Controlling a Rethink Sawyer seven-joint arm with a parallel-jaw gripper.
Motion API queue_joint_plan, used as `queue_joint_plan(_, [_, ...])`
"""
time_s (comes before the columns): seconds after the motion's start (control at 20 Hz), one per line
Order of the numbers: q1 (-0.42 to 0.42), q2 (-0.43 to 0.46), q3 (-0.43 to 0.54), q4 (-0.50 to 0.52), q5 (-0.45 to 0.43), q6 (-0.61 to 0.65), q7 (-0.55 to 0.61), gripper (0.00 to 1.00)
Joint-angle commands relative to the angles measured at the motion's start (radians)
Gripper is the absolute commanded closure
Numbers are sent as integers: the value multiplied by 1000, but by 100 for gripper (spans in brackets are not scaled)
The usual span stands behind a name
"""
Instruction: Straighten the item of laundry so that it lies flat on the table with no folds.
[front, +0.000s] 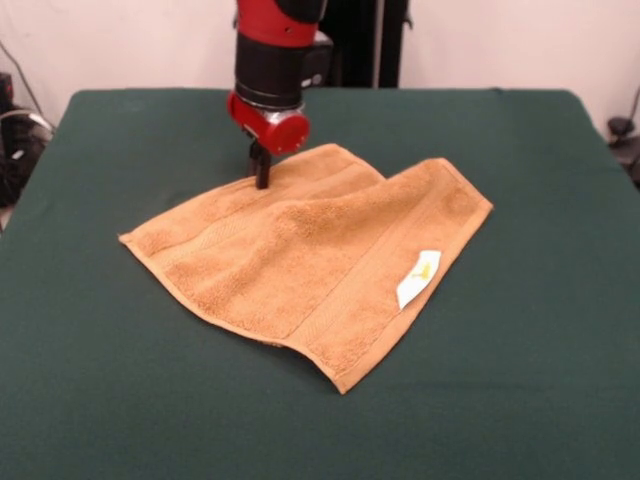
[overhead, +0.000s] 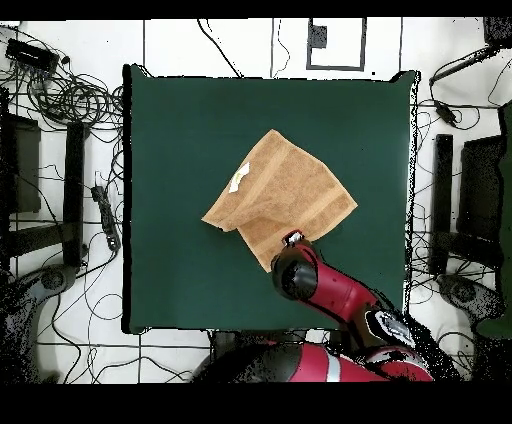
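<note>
The towel (front: 310, 255) lies on the tabletop (front: 520, 380), one corner folded over. The pincer (front: 262, 172) touches its far edge; it is clenched.

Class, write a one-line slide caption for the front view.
Sawyer's gripper touches the far edge of a folded orange-tan terry towel on the green table.

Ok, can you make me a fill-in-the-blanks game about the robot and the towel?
1. The towel lies on a table covered in dark ____ cloth.
2. The small label on the towel is ____.
3. The gripper points down at the towel's edge nearest the ____.
4. One part of the towel is ____ over, so it is not flat yet.

Missing words: green; white; robot; folded
</note>
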Motion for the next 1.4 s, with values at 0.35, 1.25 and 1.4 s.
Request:
queue_joint_plan(0.35, [-98,-113,65,37,-84,272,-11,100])
queue_joint_plan(1.25, [-246,-94,154,-51,-228,255,-9,0])
queue_joint_plan(1.4, [-277,-60,188,-57,-239,235,-9,0])
